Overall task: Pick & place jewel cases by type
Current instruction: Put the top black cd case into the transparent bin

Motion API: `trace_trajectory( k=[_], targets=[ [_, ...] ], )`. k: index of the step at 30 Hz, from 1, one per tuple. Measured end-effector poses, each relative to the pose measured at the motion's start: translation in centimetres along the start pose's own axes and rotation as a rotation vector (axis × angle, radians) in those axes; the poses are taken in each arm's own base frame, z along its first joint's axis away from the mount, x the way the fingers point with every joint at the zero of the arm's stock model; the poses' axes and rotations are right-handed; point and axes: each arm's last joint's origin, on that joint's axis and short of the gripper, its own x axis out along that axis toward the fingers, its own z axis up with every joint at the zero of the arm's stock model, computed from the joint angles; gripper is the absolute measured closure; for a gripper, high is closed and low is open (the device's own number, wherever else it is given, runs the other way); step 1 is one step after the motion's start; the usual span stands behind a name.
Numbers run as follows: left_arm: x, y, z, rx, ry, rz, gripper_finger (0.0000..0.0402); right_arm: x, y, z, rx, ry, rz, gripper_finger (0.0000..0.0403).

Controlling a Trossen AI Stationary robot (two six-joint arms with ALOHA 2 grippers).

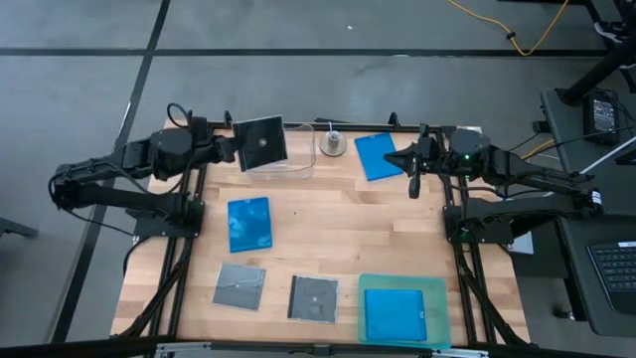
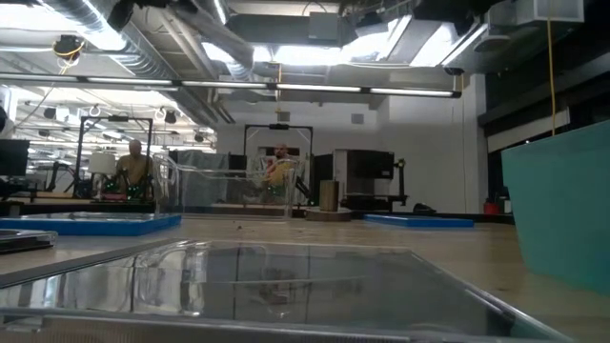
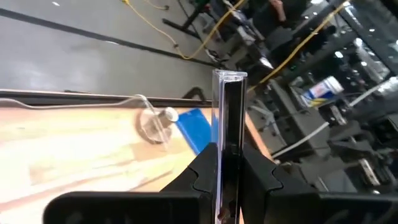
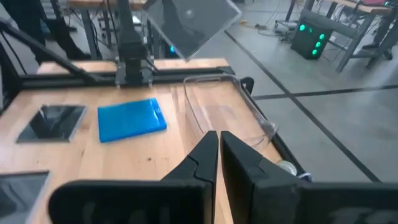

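My left gripper (image 1: 241, 147) is shut on a grey-black jewel case (image 1: 262, 143), held in the air over the clear tub (image 1: 298, 164) at the table's far side. My right gripper (image 1: 412, 187) hangs shut and empty at the far right, next to a blue case (image 1: 379, 155) lying flat. Another blue case (image 1: 248, 223) lies left of centre. A third (image 1: 395, 314) lies in the teal tray (image 1: 370, 283) at the near right. Two grey-black cases (image 1: 239, 286) (image 1: 313, 298) lie flat near the front edge. My left gripper pinches the grey-black case between its two fingers, one on each flat face, at the case's edge nearest the arm (image 3: 227, 149). The fingers come roughly level from the table's left. The case sticks out beyond them, tilted and lifted clear above the tub.
A small round metal object (image 1: 332, 144) stands at the far edge between the tub and the blue case. The tub's clear walls (image 4: 224, 115) rise below the held case. Bare wood (image 1: 338, 224) lies in the table's middle. People sit in the room beyond (image 2: 133, 167).
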Motion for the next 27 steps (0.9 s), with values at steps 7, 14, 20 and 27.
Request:
trace_trajectory(
  k=[7, 14, 20, 27],
  targets=[
    [2.1, 2.1, 0.3, -0.009, 0.023, 0.098, 0.0373, 0.0, 0.0, -0.4, -0.02, 0.037, 0.003, 0.0378],
    [5.4, 4.1, 0.3, 0.02, 0.125, 0.17, 0.0373, 0.0, 0.1, -0.6, -0.044, 0.056, 0.032, 0.0378],
    [8.7, 5.7, 1.0, 0.04, 0.197, 0.199, 0.0373, 0.0, 0.1, -0.8, -0.07, 0.082, 0.035, 0.0378],
    [12.8, 7.6, 1.7, 0.025, 0.264, 0.195, 0.0373, -0.1, 0.2, -1.5, -0.075, 0.154, 0.043, 0.0378]
  ],
)
